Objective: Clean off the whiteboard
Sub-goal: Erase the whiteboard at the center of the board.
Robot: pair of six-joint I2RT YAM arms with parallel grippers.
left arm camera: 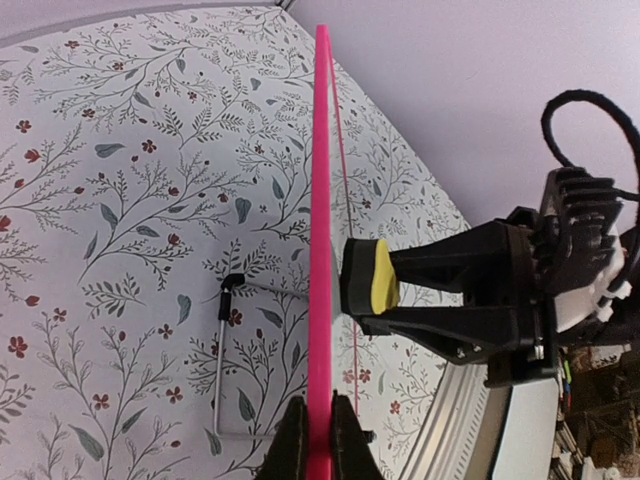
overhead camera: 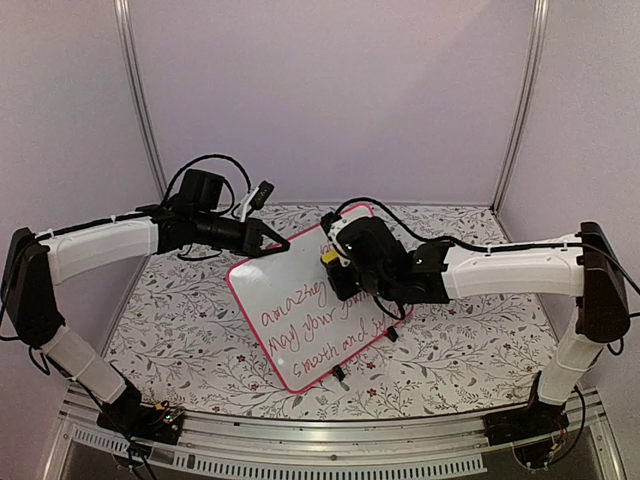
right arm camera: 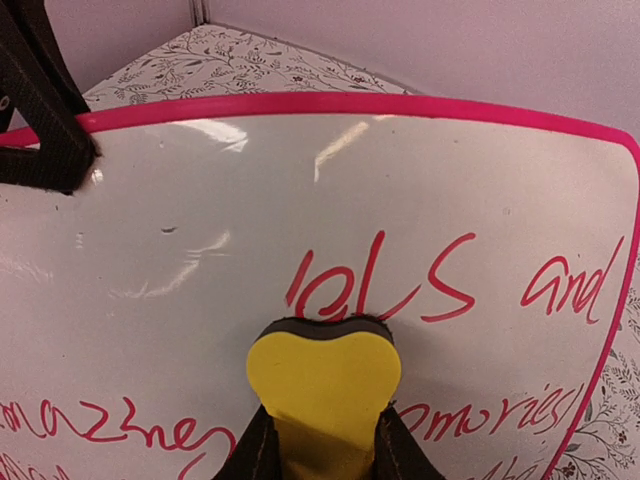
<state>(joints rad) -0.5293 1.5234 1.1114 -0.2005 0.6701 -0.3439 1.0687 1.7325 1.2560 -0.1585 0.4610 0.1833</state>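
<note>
looking from the near edge, i see the whiteboard (overhead camera: 290, 310) propped at a slant on the flowered table (overhead camera: 170, 330), its black clip feet (overhead camera: 340, 376) lowest and red writing (right arm camera: 440, 285) across much of its face. my right end effector (overhead camera: 332, 262) pinches the yellow eraser (right arm camera: 323, 385) between narrow jaws, with the dark pad against the board just under the top line of words. farther back, my left end effector (left arm camera: 318, 440) is clamped tight on the pink frame (left arm camera: 322, 150) at the board's upper edge.
</note>
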